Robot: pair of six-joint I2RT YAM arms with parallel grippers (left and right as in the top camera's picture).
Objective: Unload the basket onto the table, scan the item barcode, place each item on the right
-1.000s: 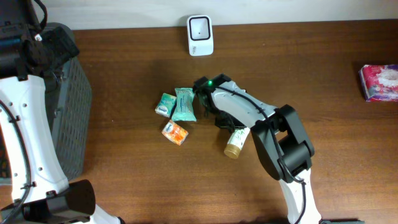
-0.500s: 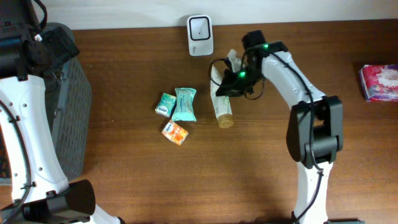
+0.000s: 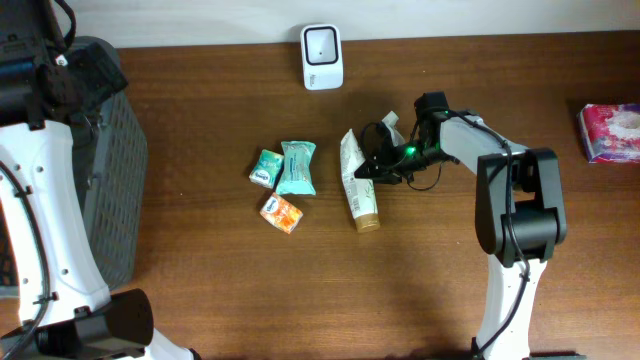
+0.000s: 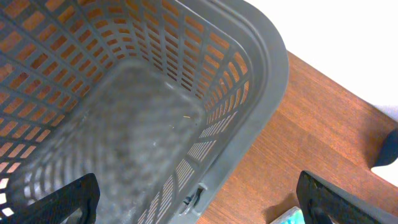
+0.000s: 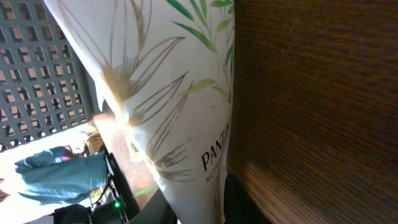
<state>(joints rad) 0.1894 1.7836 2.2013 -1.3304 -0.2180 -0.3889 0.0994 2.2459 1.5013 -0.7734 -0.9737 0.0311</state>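
The item is a white tube (image 3: 356, 180) with leaf print and a tan cap, lying on the wooden table (image 3: 300, 290) with its cap toward the front edge. My right gripper (image 3: 384, 166) is at the tube's middle. In the right wrist view the tube (image 5: 174, 93) fills the space between the fingers of my right gripper (image 5: 199, 210), which is closing on it. The white barcode scanner (image 3: 322, 56) stands at the back edge, apart from the tube. My left gripper (image 4: 202, 205) hangs wide open over the basket (image 4: 124, 124), holding nothing.
Two teal packets (image 3: 297, 167) (image 3: 264, 168) and an orange packet (image 3: 282, 212) lie left of the tube. The grey mesh basket (image 3: 108, 160) stands at the far left. A pink tissue pack (image 3: 610, 132) sits at the right edge.
My right arm carried the tube up near the scanner, then back down and slightly right. The tube now lies on the table. The left arm has not moved.
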